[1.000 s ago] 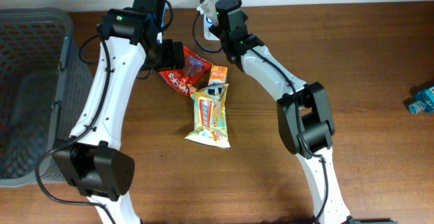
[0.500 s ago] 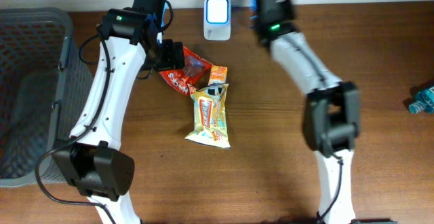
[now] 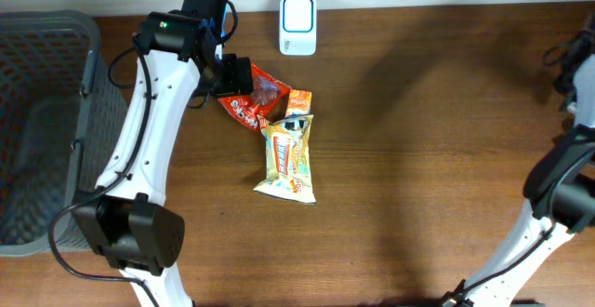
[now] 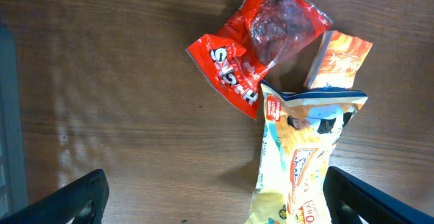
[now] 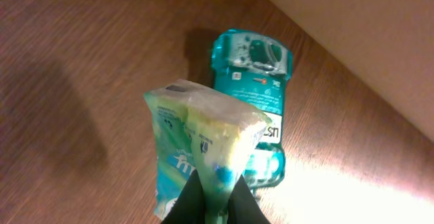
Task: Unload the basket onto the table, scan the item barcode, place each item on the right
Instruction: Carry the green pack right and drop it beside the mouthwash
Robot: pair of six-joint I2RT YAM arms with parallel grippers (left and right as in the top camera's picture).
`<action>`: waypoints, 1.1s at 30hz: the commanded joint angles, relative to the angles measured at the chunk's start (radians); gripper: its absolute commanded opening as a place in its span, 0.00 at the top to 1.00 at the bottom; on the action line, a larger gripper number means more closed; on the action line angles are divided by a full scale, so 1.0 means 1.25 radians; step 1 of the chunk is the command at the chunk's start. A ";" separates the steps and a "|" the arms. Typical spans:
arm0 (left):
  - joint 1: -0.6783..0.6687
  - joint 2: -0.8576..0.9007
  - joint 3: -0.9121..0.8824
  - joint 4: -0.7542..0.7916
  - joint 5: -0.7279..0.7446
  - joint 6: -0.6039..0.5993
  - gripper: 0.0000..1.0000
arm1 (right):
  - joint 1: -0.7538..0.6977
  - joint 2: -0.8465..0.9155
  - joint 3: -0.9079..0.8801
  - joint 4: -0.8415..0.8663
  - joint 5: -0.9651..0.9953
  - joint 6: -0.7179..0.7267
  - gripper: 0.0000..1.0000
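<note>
Right claw (image 5: 211, 203) clenched on green-yellow packet (image 5: 202, 139), print unreadable; left claw (image 4: 220, 200) released.

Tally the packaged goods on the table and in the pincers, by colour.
Red: 1, the red packet
Orange: 1, the orange packet
Yellow: 1, the yellow bag
Green: 1, the green packet, held by the right pincer
Teal: 1, the teal pack
Total: 5
</note>
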 commanded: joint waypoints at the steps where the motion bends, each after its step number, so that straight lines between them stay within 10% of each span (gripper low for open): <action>1: -0.001 0.000 -0.002 0.001 0.000 -0.008 0.01 | -0.032 -0.011 -0.007 0.008 -0.060 0.014 0.90; 3: -0.001 0.000 -0.002 0.001 0.000 -0.008 0.01 | -0.042 -0.011 -0.011 0.013 -0.061 0.013 0.64; 4: -0.001 -0.001 -0.002 0.001 0.000 -0.008 0.01 | -0.045 -0.011 -0.017 0.014 -0.061 0.013 0.26; 7: -0.001 -0.001 -0.002 0.001 0.000 -0.008 0.01 | -0.044 -0.013 -0.017 -0.006 -0.083 0.013 0.02; 20: -0.001 0.000 -0.002 0.001 0.000 -0.008 0.01 | 0.066 -0.392 -0.017 -0.297 -0.661 0.013 0.01; 33: -0.001 -0.001 -0.002 0.001 0.000 -0.008 0.01 | 0.473 -0.324 -0.050 -0.415 -0.649 0.013 0.02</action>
